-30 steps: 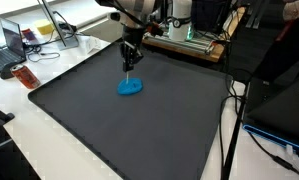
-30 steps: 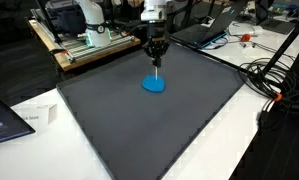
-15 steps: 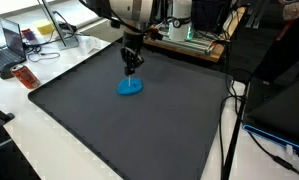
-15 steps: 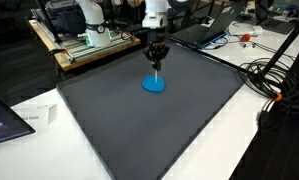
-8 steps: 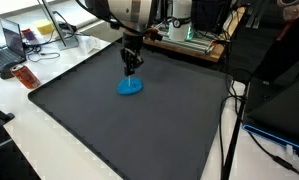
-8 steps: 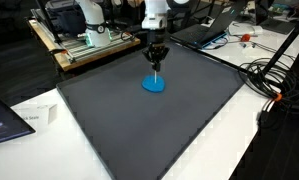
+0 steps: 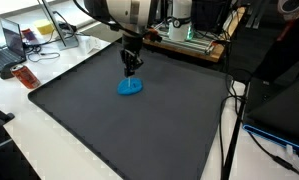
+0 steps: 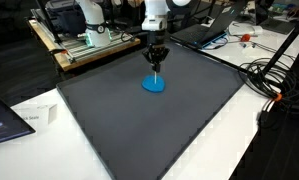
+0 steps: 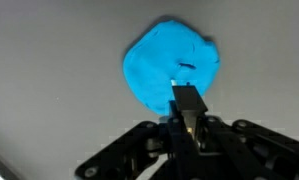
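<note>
- The hand (image 7: 132,66) sits a little lower than two seconds ago, closer to the blue patch (image 7: 130,87) at centre frame, in both exterior views.
- Less of the thin stick (image 8: 153,73) shows between hand and patch.
- The arm's white upper link (image 7: 124,10) fills more of the frame's top edge.

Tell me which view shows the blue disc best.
The wrist view: the blue disc fills much of the frame from above, with its outline clear. In both exterior views it is small and seen at a slant, flat on the mat below the gripper.
</note>
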Controlling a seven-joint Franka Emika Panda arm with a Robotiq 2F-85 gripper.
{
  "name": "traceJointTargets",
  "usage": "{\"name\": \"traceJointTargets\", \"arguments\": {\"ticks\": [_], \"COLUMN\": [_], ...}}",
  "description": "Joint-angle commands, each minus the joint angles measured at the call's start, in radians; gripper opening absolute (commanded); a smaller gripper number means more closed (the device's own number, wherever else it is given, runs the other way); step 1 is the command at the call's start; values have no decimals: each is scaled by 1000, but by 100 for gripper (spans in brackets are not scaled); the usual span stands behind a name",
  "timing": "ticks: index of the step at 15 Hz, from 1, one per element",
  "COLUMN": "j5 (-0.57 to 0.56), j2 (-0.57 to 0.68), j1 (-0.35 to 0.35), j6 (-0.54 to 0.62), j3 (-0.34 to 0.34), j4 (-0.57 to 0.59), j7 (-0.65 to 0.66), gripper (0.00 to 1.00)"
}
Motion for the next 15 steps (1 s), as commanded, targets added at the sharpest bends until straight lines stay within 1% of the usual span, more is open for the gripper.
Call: {"name": "traceJointTargets", "arguments": {"ticks": [1,10,15], "j5": [20,20,33], "j2": [52,97,50], "j1": [-5,3,-10], "j6": [23,59,59], "j3": [4,5,12], "j4": [54,92,69], "j7": [-37,-42,-45], "gripper": [3,3,3]}}
